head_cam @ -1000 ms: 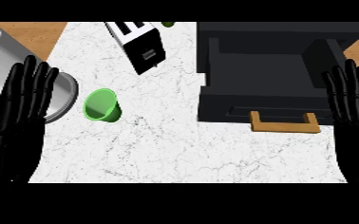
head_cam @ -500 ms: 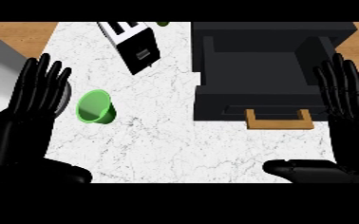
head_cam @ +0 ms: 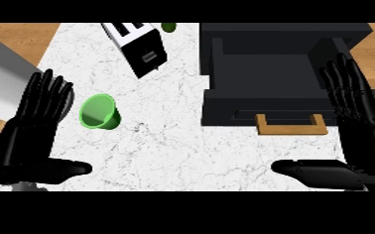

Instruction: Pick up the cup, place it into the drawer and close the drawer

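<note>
**Cup not yet picked up, drawer open and waiting**

The green cup (head_cam: 99, 112) sits on the white counter (head_cam: 183, 151), left of the middle, with nothing holding it. Its open mouth faces up toward the viewer and a little to the upper left. Its body narrows toward the lower right, so its long axis runs along that slant. I cannot tell for sure whether it stands upright or is tipped over.

The left hand (head_cam: 36, 121) is just beside the cup on its left, fingers straight and spread, gripping nothing. The right hand (head_cam: 351, 109) is also open and empty, well away at the right edge, next to the black drawer (head_cam: 234, 110). The drawer is pulled out, its wooden handle (head_cam: 290, 127) facing the near side. A toaster (head_cam: 141, 49) lies behind the cup.

The task seems to be at its first step, the approach to the cup. The next move likely calls for the left hand to shift right and curl round the cup's side, then carry it across to the drawer.
</note>
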